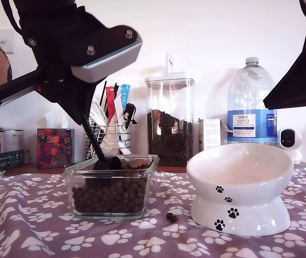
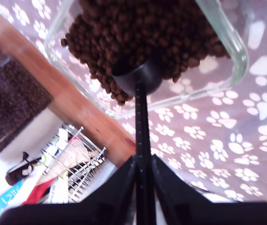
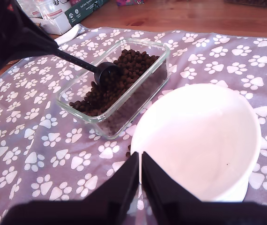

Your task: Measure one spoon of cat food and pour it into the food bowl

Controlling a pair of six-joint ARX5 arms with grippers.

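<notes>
Kibble (image 1: 113,193) half buries the spoon (image 2: 138,79) cup in the glass dish (image 1: 72,185), my first tool (image 2: 142,171) pinching its handle, while my second tool (image 3: 140,164), nearly closed on nothing, hovers by the bowl (image 1: 239,177), its arm cropped.

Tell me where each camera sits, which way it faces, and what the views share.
Exterior view: low at table level, facing the glass dish and bowl; both arms overhead.
First wrist view: on my first gripper, looking down the spoon into the cat food.
Second wrist view: on my second gripper, above the bowl.
All share the dish.
</notes>
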